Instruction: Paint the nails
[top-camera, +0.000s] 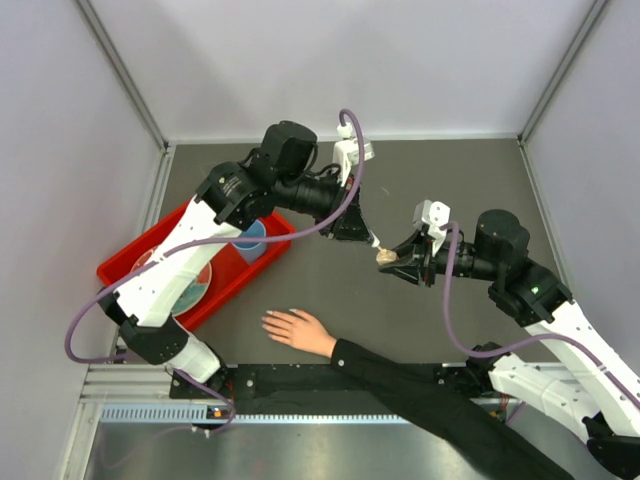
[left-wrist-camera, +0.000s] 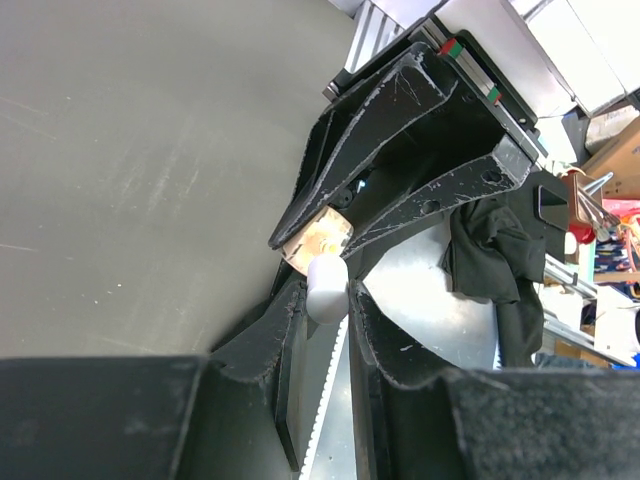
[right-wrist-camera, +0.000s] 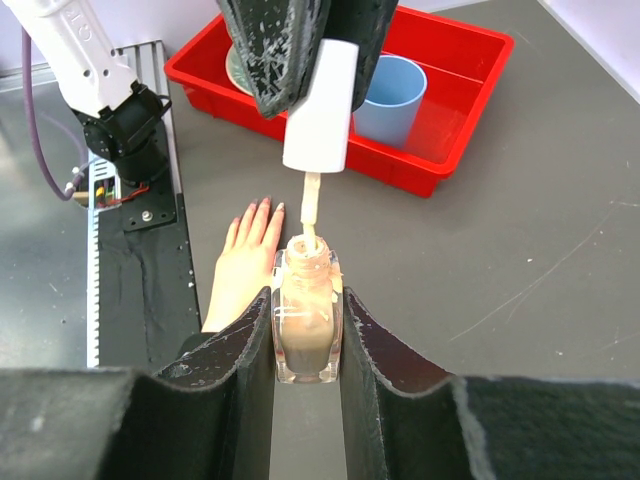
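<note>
Nails (right-wrist-camera: 265, 204): pale, tiny, tipping the spread fingers of one flesh-toned hand (right-wrist-camera: 243, 268). Lies palm down on the dark tabletop (top-camera: 450, 190) near its front edge, left of centre, with a black sleeve (top-camera: 420, 385) trailing off to the right. Four fingertips countable in the right wrist view; the thumb side is hidden behind a pincer finger.

Beyond the hand and well apart from it: one small polish bottle (right-wrist-camera: 305, 330), glass, filled with tan liquid, mouth open. Clamped by its sides in the right pincer (right-wrist-camera: 305, 300), upright between the two black fingers. Faint pale marks on the glass, not readable as writing.

Straight above the bottle: one white cap (right-wrist-camera: 322, 105), long and tapered, pinched in the left pincer (right-wrist-camera: 320, 60). Thin brush stem (right-wrist-camera: 311, 200) hanging from the cap down to the bottle's mouth. From the left wrist view, the same cap (left-wrist-camera: 325, 285) seen end on between the fingers, with the bottle (left-wrist-camera: 322, 235) just past it.

Farther out, at the left side of the tabletop: one red tray (top-camera: 125, 262), set at an angle. Inside it, one blue cup (right-wrist-camera: 390, 100) and one round plate (top-camera: 185, 285). Two arms in all, meeting over the middle.
</note>
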